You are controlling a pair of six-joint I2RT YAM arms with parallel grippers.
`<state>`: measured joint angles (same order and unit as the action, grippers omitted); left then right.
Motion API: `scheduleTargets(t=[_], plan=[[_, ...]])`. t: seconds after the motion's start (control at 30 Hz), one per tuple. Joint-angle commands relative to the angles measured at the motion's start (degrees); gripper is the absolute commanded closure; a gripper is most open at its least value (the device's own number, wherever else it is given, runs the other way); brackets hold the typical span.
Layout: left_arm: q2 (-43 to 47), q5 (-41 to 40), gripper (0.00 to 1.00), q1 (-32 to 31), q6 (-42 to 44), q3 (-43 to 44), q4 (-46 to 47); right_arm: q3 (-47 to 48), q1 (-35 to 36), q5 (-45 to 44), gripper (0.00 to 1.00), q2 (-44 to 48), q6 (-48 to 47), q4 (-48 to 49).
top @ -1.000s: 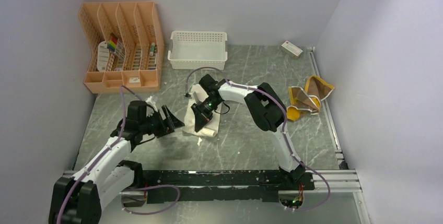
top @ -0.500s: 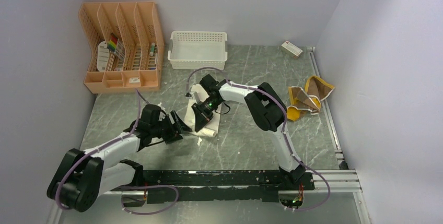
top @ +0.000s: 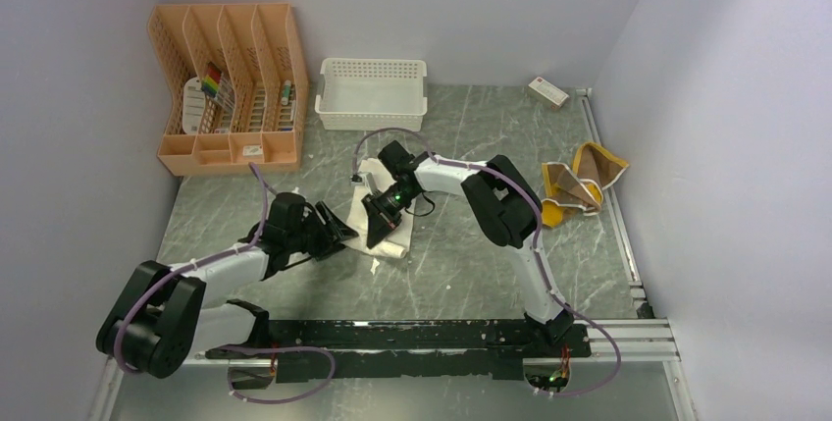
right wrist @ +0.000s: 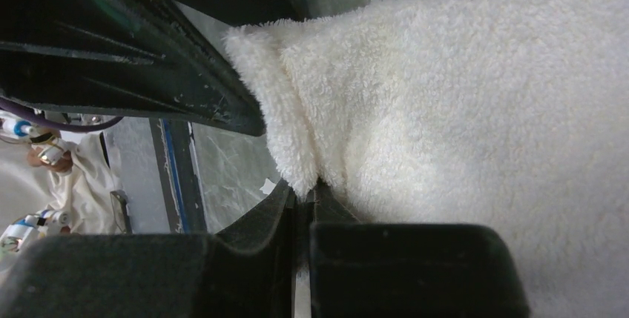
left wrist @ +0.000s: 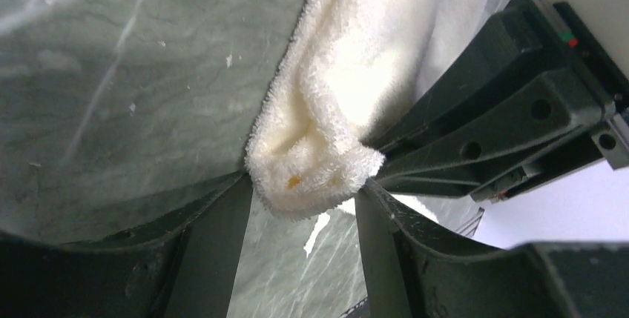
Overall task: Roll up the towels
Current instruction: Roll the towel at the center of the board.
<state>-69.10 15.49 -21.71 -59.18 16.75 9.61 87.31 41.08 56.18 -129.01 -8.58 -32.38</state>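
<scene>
Left gripper (left wrist: pixel 305 186): jaws stood apart, straddling the near corner of the white towel (left wrist: pixel 348 73). Both fingers (left wrist: pixel 215 236) touched the sides of that corner. The cloth wasn't visibly squashed, so I couldn't tell if they were pressing on it.

Right gripper (right wrist: pixel 305 198): jaws together, pinched on a fold of the white towel (right wrist: pixel 482 110) right at the fingertips. In the left wrist view it came in from the right, its tips at the same corner.

White towel:
- Mid-table (top: pixel 461 264), lying flat in front of the white lattice basket (top: pixel 371 92) and apart from it.
- From above it was mostly hidden under the right gripper (top: pixel 378 233), with cloth showing beyond it and at the near edge (top: pixel 392 247).
- The left gripper (top: pixel 338 235) was at its left near corner.
- Cream-white terry with a thick looped pile.
- The held corner was doubled over into a rounded, thick lip, raised slightly off the surface.
- There was a small yellow-orange speck on the end of that lip.
- The edge ran away from the corner in a soft ridge.

Mustard-yellow towel (top: pixel 574 190): crumpled heap with brown patches, at the right edge of the table by the rail, well apart from both grippers.

Orange desk organiser (top: pixel 228 87): back left corner.
</scene>
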Motion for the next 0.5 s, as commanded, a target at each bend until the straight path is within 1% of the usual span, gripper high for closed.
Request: scheduleTargets(t=[0.0,0.1,0.33,0.4,0.43,0.47], plan=[[-2.9,-6.9,0.35,-0.3,1.1,1.2,-1.0,-1.3,-0.5,-3.0,1.00,0.3,-1.6,0.1],[-5.9,-7.3,0.37,-0.3,1.7,1.2,1.3,-1.1,-0.5,-2.7,1.00,0.1,-1.9,0.0],[-12.6,-5.9,0.48,-1.5,2.2,0.4,6.6,-1.7,-0.6,-3.1,0.99,0.6,-2.6,-0.1],[-13.7,-6.0,0.53,-1.7,2.2,-0.2,7.6,-2.3,-0.7,-4.5,0.82,1.5,-2.8,0.4],[-14.1,-6.0,0.56,-1.7,2.2,-0.6,8.0,-2.8,-0.6,-5.5,0.54,2.2,-2.7,1.1],[-14.5,-6.1,0.65,-1.7,2.4,-0.8,8.1,-3.1,-0.6,-6.5,0.07,3.1,-2.8,1.6]])
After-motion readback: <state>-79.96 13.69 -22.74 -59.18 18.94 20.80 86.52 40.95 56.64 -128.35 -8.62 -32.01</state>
